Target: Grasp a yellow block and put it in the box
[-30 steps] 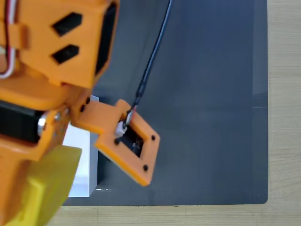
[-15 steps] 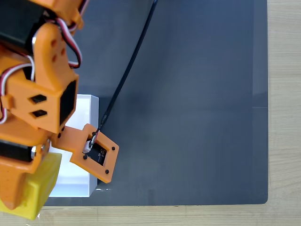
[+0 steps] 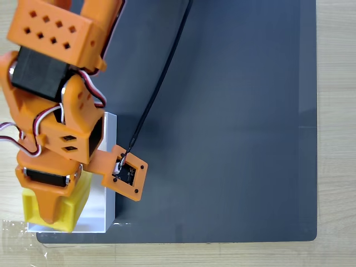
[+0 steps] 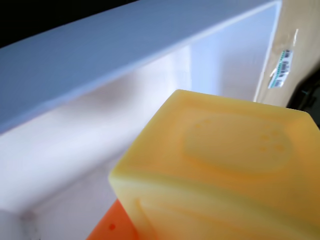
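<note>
Transport of the yellow block (image 3: 69,208) is in its final stage. The end effector (image 3: 47,214) is clamped on the block, one orange finger (image 3: 47,203) lying across its upper face in the fixed view. Over the past second the arm (image 3: 55,111) has swung in from the lower left corner of the fixed view, where the block hung out over the counter (image 3: 334,139) edge, and the block now sits above the lower end of the box (image 3: 109,167), its yellow body overlapping the white interior. The arm also appears smaller in that view than a second ago, which suggests it has descended toward the box. In the wrist view the block (image 4: 225,165) fills the lower right, its face bearing a round stud, with the box's far wall (image 4: 125,45) and pale interior directly beyond it, confirming that the block is held within the box outline. Whether it already touches the box floor cannot be determined. The dark mat (image 3: 233,122) to the right is bare, and a black cable (image 3: 161,83) runs across it to the wrist camera mount (image 3: 127,175). In judgement, carrying is essentially complete; what remains is to release the block and withdraw the arm clear of the thin walls.
</note>
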Robot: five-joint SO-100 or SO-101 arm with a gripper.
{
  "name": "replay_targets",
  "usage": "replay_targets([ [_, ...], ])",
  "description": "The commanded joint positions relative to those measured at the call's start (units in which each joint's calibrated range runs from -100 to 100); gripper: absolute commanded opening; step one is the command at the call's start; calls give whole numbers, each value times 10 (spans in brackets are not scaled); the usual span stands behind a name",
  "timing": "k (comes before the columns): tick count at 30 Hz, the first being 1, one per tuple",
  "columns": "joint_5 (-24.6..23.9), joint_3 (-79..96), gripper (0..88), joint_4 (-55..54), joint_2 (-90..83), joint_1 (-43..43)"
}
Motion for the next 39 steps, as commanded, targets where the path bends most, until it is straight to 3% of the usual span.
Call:
replay_targets([
  [1, 2, -6, 229, -9, 1, 2],
  [14, 28, -6, 241, 43, 7, -1],
  [23, 32, -8, 402, 44, 6, 3],
  [35, 26, -6, 399, 72, -74, -4],
  [39, -4, -5, 362, 126, -152, -5],
])
